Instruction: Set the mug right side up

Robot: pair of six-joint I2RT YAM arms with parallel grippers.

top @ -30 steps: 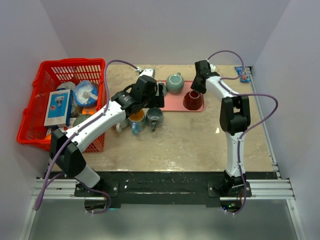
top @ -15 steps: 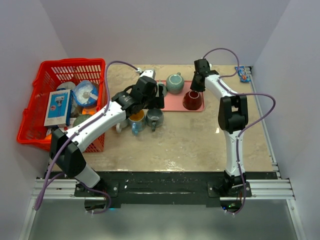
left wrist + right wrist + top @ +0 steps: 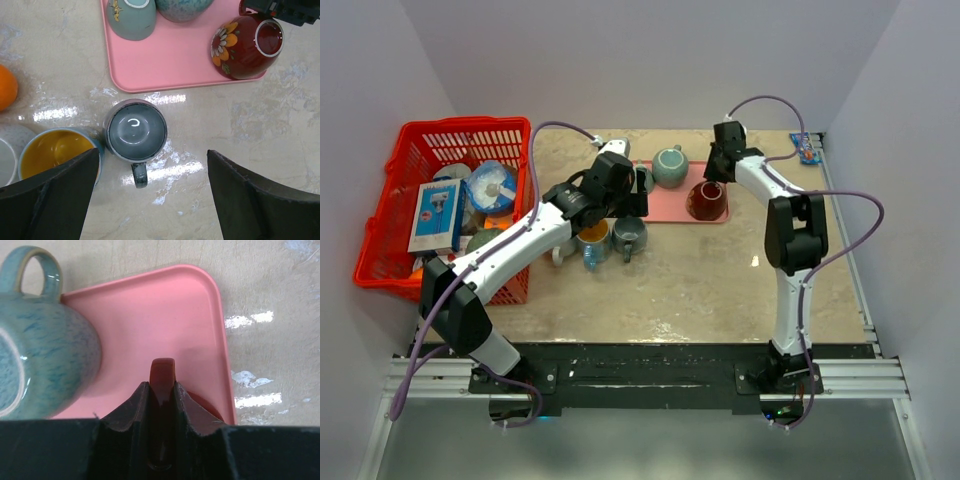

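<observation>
Print on the white-and-blue carton (image 3: 432, 215) in the red plastic basket (image 3: 460, 123) is too small to read. The glossy dark-red ceramic mug (image 3: 247, 42) (yellow-and-white flower on its side) stands base-up at the 3 o'clock end of the pink plastic tray (image 3: 170, 60), its handle clamped in the right gripper (image 3: 162, 390). The left gripper (image 3: 152, 152) hangs spread wide above a grey mug (image 3: 136, 131). The tray rim runs just beside the red mug at 3 o'clock, with bare marble tabletop (image 3: 720, 270) from 3 to 6 o'clock.
</observation>
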